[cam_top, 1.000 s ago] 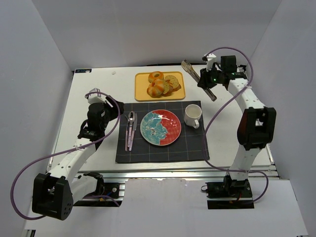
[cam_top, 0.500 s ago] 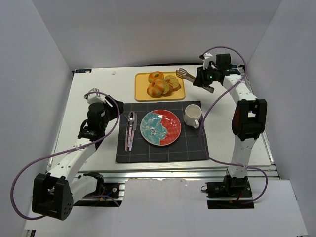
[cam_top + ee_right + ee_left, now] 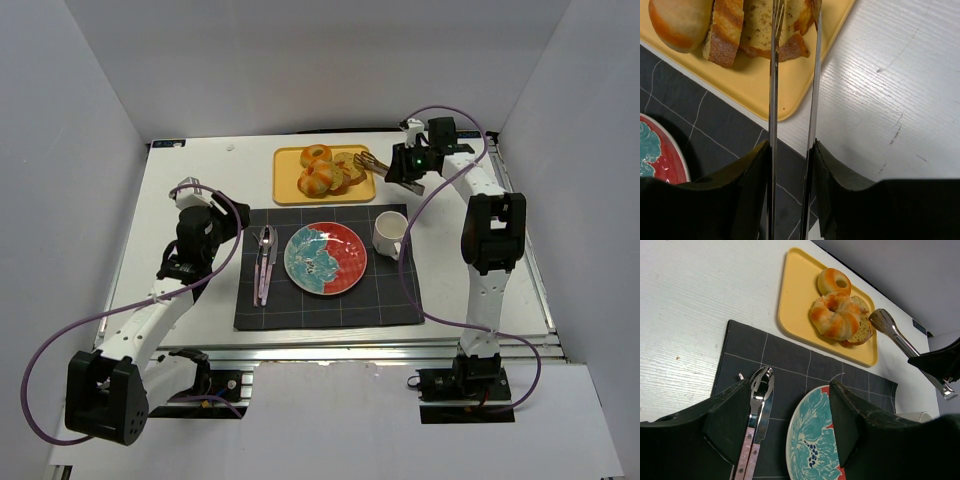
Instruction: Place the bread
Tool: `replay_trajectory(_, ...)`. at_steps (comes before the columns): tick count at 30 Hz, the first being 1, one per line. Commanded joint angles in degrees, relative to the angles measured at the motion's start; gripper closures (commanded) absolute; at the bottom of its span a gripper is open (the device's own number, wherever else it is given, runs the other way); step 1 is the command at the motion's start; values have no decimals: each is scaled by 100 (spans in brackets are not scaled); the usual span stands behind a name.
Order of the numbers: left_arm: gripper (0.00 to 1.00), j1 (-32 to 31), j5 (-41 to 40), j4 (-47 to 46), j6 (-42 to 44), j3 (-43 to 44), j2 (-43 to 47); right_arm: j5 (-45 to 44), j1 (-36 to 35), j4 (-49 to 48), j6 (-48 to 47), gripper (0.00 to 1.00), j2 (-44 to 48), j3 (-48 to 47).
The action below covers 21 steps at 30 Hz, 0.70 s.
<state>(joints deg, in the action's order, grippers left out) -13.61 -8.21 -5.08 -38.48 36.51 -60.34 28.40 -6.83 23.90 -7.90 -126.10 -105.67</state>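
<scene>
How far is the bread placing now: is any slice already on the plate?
Done: the right gripper holds the tongs. In hand: their tips are at the bread on the yellow tray; a grip is not visible. Left: lift the slice and set it on the plate, which has no bread yet.

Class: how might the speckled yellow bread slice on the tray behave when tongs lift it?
The bread looks thin and porous, so probably light and easily crushed by the tongs. It rests against a neighbouring slice, which may shift as it lifts. Its brown crust seems firmer, likely a better grip.
</scene>
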Motion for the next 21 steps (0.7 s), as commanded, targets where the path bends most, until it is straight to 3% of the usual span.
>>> replay_trajectory(1,27,25,-76,-10,-46,190,22,7,-11,-237,219,56,-2,-376)
replay_trajectory(21,27,25,-93,-28,-37,216,-75,86,-55,-342,570,55,-230,-314)
